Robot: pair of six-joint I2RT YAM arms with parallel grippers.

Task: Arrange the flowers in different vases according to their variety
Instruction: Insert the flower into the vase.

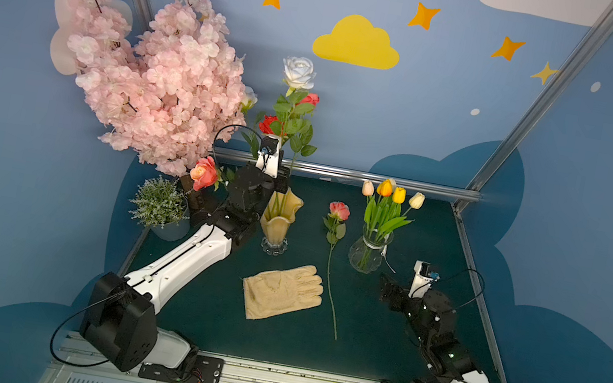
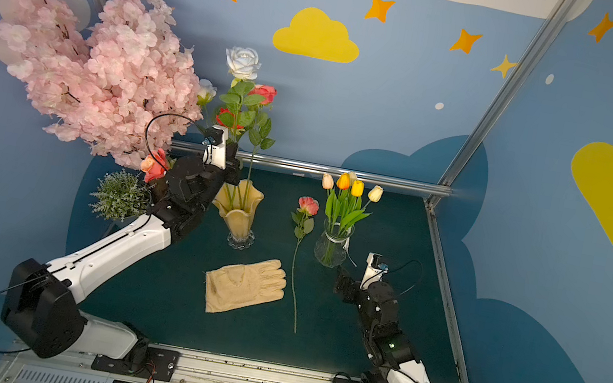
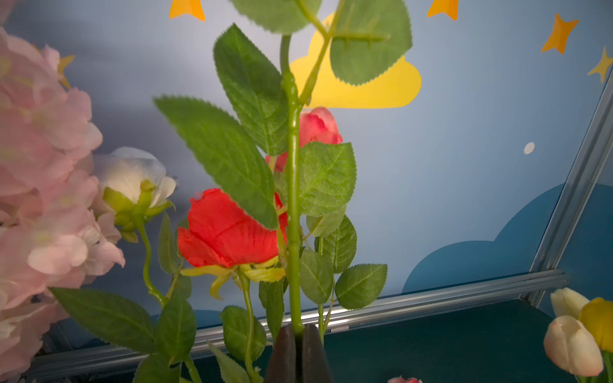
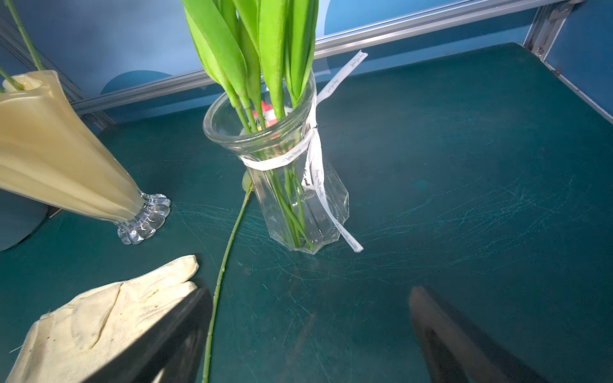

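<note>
My left gripper (image 3: pixel 299 329) (image 1: pixel 281 185) is shut on the thick green stem of a white rose (image 1: pixel 298 71), just above the amber vase (image 1: pixel 278 217) (image 2: pixel 240 211). The bloom is out of the left wrist view. A red rose (image 3: pixel 229 228), a pink rose (image 3: pixel 315 129) and a cream rose (image 3: pixel 132 179) stand in that vase. One loose pink rose (image 1: pixel 338 210) (image 2: pixel 308 204) lies on the mat, its stem (image 4: pixel 219 288) running past my right gripper (image 4: pixel 308 293) (image 1: pixel 386 289), which is open and empty. Several tulips (image 1: pixel 391 190) stand in the clear vase (image 1: pixel 369 253) (image 4: pixel 288 185).
A beige glove (image 1: pixel 281 291) (image 4: pixel 99 318) lies flat at the front middle. A pink blossom tree (image 1: pixel 152 70) and a small potted plant (image 1: pixel 160 201) crowd the back left by my left arm. Another pink-orange rose (image 1: pixel 203 173) shows beside that arm. A metal rail (image 1: pixel 345 174) bounds the back.
</note>
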